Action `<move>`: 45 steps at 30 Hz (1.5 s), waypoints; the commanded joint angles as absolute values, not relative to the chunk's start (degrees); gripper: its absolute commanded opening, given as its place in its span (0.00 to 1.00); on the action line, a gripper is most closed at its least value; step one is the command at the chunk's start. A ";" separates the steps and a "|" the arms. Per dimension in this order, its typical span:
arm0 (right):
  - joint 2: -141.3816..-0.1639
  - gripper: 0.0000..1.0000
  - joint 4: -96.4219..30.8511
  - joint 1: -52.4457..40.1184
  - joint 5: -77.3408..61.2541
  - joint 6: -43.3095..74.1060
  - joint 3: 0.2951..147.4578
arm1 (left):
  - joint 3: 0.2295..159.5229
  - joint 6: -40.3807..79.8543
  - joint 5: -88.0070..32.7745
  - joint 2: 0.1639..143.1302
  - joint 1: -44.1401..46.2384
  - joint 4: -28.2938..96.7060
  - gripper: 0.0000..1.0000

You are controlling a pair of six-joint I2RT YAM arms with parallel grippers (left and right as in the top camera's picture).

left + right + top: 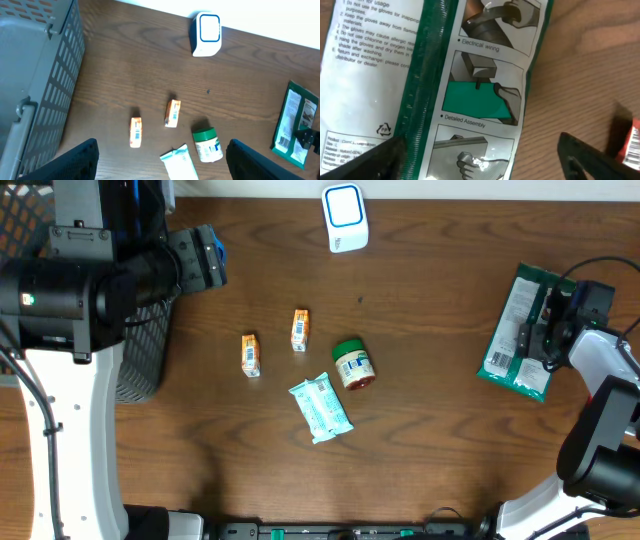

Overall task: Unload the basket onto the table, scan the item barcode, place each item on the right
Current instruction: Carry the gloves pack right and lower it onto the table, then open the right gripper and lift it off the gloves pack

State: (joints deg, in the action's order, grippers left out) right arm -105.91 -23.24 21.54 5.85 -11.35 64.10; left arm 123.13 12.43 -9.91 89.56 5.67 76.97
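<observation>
Green package (512, 310) lying flat on tabletop (430, 430) at right edge, long axis running roughly front-to-back, slightly tilted. Right gripper (548, 330) hovering directly over it, fingers spread wide, gripping nothing. Left gripper (160, 160) also spread, empty, well apart. Scanner (345, 218) standing far to package's left.

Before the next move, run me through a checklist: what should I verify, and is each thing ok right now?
1. Right claw open: ok, jaws wide apart over the glove packet.
2. Glove packet resting on the table, not gripped: ok.
3. Barcode side of the packet facing up: ok.
4. Left claw open and empty: ok.
5. Scanner unobstructed at the table's far edge: ok.
6. Jar, pouch and two small cartons clear of both claws: ok.
</observation>
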 commanded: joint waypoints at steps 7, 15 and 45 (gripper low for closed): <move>-101.69 0.93 -24.91 19.38 3.73 -7.07 65.23 | 123.63 12.56 -9.37 89.80 5.37 77.14 0.82; -99.68 0.99 -24.08 17.06 -24.14 -2.13 65.17 | 123.63 12.56 -9.37 89.80 5.37 77.14 0.82; -111.98 0.01 -21.67 8.69 14.13 11.73 63.09 | 123.63 12.56 -9.37 89.80 5.37 77.14 0.82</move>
